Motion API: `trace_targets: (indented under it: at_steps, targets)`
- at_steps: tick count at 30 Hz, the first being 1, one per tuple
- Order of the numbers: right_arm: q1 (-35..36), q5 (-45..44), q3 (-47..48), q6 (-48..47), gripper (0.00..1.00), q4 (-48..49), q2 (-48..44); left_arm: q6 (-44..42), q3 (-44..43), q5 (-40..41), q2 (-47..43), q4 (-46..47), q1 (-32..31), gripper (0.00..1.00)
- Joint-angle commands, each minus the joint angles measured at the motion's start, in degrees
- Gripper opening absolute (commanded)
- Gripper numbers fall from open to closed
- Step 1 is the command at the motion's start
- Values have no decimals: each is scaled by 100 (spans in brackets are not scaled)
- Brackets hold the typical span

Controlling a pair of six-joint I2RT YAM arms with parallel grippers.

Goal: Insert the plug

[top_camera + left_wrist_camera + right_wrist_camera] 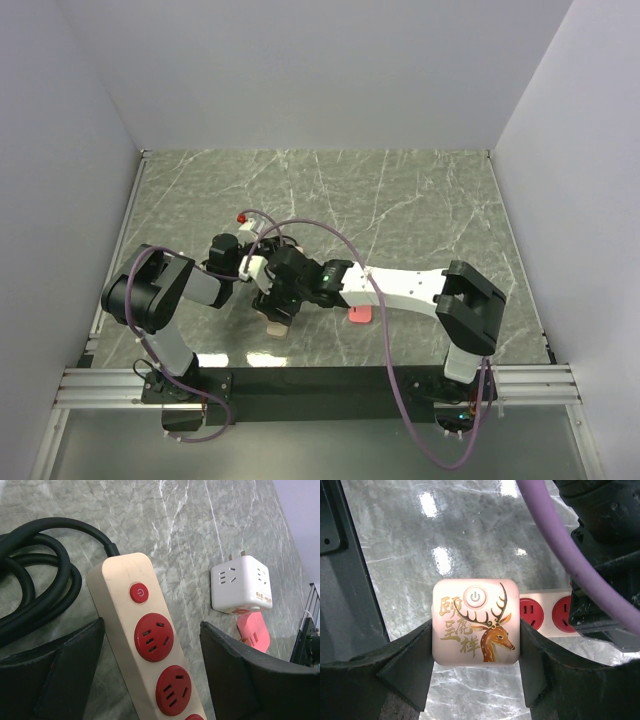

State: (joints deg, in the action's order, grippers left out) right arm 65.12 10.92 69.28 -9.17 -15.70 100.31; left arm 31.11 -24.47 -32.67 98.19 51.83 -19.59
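Deer night-light plug [475, 622] clamped in my right gripper [476, 647]; left gripper [151, 632] jaws apart, straddling power strip [122, 577].

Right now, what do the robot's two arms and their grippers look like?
Both the left arm and the right arm are built of white links and chunky black joints. A purple cable loops loosely along each from its base. The left gripper and the right gripper have dark, wedge-shaped fingers with matte faces.
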Motion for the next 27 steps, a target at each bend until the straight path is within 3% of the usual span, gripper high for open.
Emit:
trace_targets:
  at_steps: [1,27]
  targets:
    - [229,139,-616,512,0,-574,332,-9,12,-196,-81,-59,-80,82]
    - [545,631,-1636,1294,0,-179,67,-62,-49,-135,-28,-209,-80,82]
